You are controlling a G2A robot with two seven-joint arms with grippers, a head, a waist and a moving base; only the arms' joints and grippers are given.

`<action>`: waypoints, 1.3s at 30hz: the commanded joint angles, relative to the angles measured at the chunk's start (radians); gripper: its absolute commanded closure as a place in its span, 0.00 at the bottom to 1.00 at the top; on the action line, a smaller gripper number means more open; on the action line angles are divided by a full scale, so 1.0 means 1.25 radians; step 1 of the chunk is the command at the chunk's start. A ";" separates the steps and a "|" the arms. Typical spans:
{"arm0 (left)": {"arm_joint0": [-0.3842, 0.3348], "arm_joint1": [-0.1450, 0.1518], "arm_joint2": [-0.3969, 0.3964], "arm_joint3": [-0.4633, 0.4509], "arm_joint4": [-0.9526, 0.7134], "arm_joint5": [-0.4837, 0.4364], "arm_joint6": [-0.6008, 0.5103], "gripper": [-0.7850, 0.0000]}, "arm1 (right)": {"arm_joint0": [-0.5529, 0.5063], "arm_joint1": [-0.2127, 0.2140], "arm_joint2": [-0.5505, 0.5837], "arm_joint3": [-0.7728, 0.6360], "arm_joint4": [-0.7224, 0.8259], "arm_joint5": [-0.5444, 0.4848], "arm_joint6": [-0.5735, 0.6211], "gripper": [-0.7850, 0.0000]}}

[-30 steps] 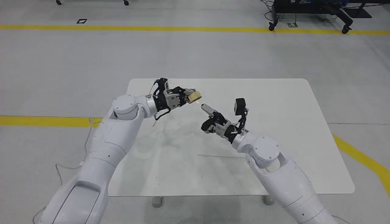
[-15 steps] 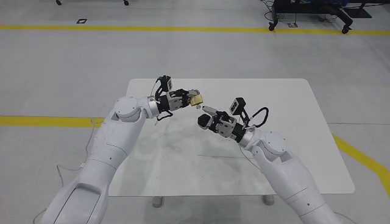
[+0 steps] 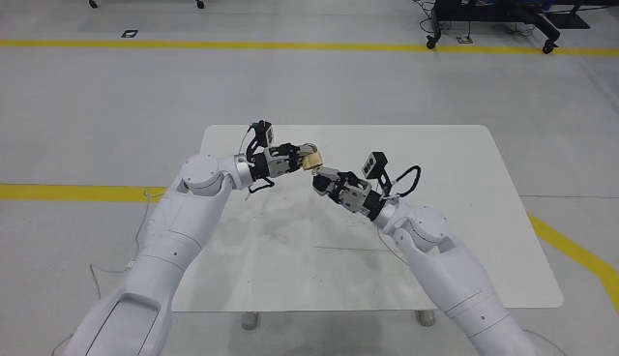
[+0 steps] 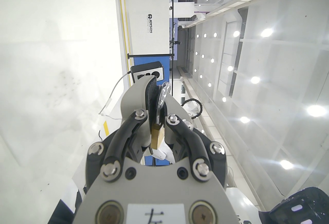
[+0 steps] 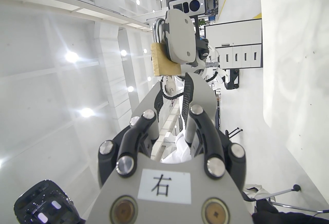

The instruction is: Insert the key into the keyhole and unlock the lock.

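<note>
— Key [image 5: 169,86]: where is it?
— Nearest me, between my right gripper's closing fingers, above the table [image 3: 464,250]. A second ago it was already at the lock [image 3: 310,160]; its head still sits just beside the lock's underside.
— Inserted?
— Can't tell; the blade is hidden. I'd judge alignment done, the turn not yet made.
— The lock?
— Just beyond, farther left, clamped in my left gripper [image 3: 300,155], off the table.
— Containers?
— Only the keyhole takes anything in; what's inside I can't see.
</note>
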 commanded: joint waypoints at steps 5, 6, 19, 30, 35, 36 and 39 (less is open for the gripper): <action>0.002 0.001 0.000 -0.005 0.001 -0.004 -0.001 1.00 | 0.009 -0.006 0.006 0.031 0.076 0.015 0.036 1.00; 0.003 0.001 0.000 -0.005 0.002 -0.005 -0.002 1.00 | 0.011 -0.006 0.006 0.037 0.091 0.018 0.051 1.00; 0.034 0.008 -0.011 -0.058 0.036 -0.100 0.019 1.00 | 0.087 -0.021 -0.002 0.198 0.282 0.151 0.273 1.00; 0.049 0.012 -0.024 -0.077 0.028 -0.086 0.053 1.00 | 0.024 -0.016 0.005 0.096 0.118 -0.027 0.170 0.70; 0.054 0.013 -0.026 -0.085 0.033 -0.091 0.065 1.00 | -0.001 -0.014 0.007 0.047 0.085 -0.034 0.130 0.74; 0.055 0.013 -0.025 -0.087 0.036 -0.092 0.066 1.00 | -0.003 -0.014 0.005 0.041 0.081 -0.031 0.124 0.74; 0.058 0.013 -0.024 -0.092 0.037 -0.093 0.067 1.00 | -0.002 -0.017 -0.001 0.032 0.081 -0.020 0.104 0.73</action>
